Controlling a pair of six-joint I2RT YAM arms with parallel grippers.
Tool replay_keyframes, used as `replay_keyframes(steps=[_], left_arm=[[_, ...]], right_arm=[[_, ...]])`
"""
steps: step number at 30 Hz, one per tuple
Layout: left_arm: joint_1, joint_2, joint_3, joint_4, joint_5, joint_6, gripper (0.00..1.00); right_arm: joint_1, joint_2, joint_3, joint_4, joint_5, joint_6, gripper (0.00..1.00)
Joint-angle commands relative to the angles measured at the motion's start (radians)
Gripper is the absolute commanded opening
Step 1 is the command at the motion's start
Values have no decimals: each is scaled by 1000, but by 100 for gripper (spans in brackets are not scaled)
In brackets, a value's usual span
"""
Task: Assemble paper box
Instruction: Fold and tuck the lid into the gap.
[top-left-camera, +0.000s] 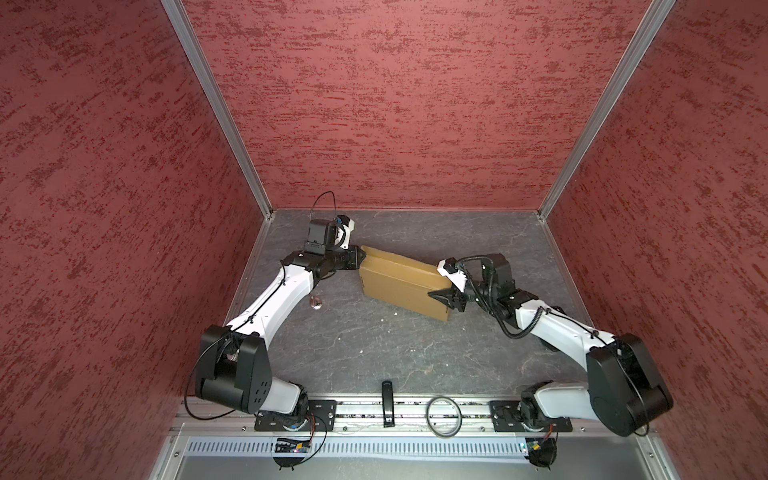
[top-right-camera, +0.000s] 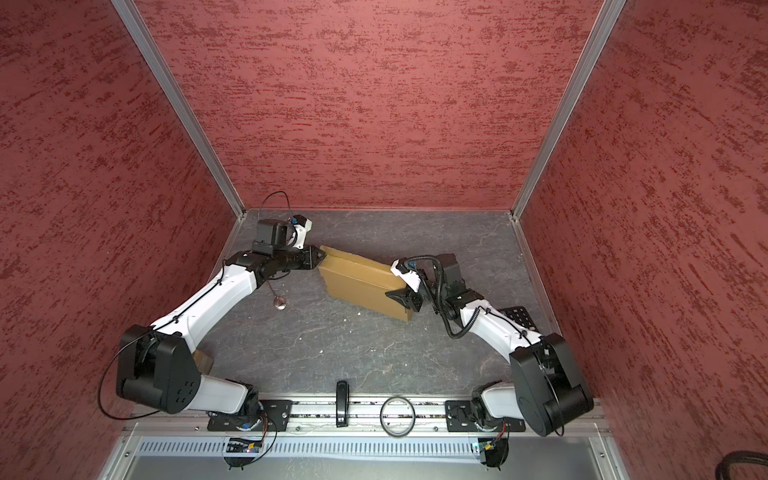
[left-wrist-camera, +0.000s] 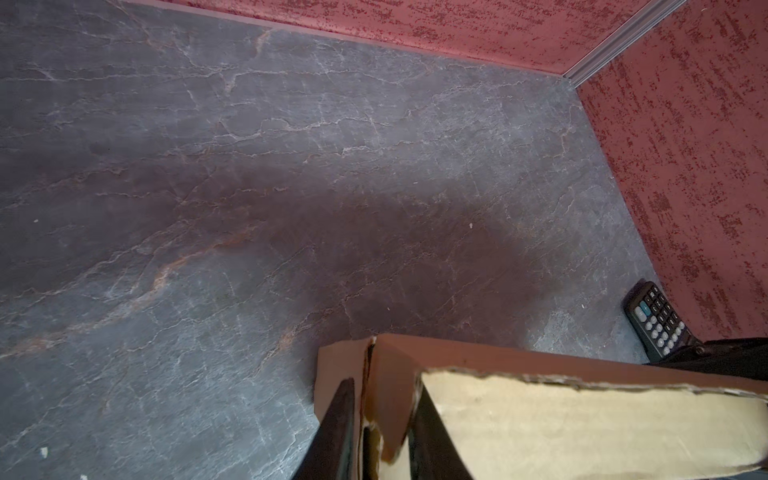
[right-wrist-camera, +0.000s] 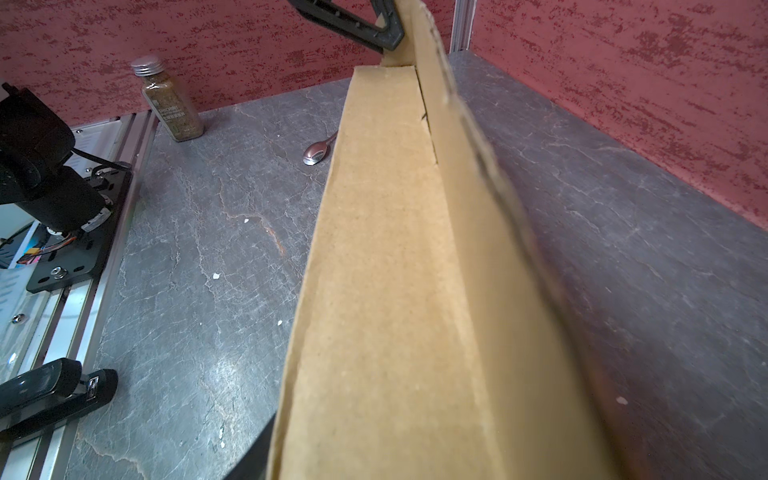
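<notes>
The paper box (top-left-camera: 399, 286) (top-right-camera: 361, 284) is a folded tan cardboard box that stands on edge, aslant, in the middle of the table. At its far left corner is my left gripper (top-left-camera: 360, 254) (top-right-camera: 322, 254). In the left wrist view the left gripper (left-wrist-camera: 382, 386) straddles a brown corner flap of the box (left-wrist-camera: 582, 419), and a narrow gap shows beside the flap. My right gripper (top-left-camera: 442, 287) (top-right-camera: 401, 287) clamps the box's right end, one finger on the front face and the other hidden behind. The box (right-wrist-camera: 395, 270) fills the right wrist view.
A spoon (top-left-camera: 316, 302) (right-wrist-camera: 316, 153) lies left of the box. A spice jar (right-wrist-camera: 170, 102) stands by the left wall. A calculator (left-wrist-camera: 658, 320) rests near the right wall. A black stapler (top-left-camera: 387, 401) and a ring (top-left-camera: 444, 415) sit on the front rail. Red walls close three sides.
</notes>
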Motion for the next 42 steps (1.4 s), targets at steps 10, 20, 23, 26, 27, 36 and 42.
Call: replay_keyframes(steps=[10,20,23,26,27,36,42], left_arm=[[-23,29,36,36,-23,22,11],[-52,25,18,44,-87,32,6],[-58,21,10,47,-108,34,6],[-59,16,3,52,-121,33,5],[-59,14,0,53,-125,32,5],[-70,15,-10,62,-146,30,5],[-74,25,-12,71,-161,25,5]], right_arm=[[7,-18,-7,13,-11,-5,35],[7,-21,-11,19,7,8,43],[8,-31,-18,25,16,12,49],[7,-46,-26,29,23,16,55],[7,-51,-30,29,26,16,57],[6,-85,-45,20,44,24,65],[7,-95,-47,15,55,36,67]])
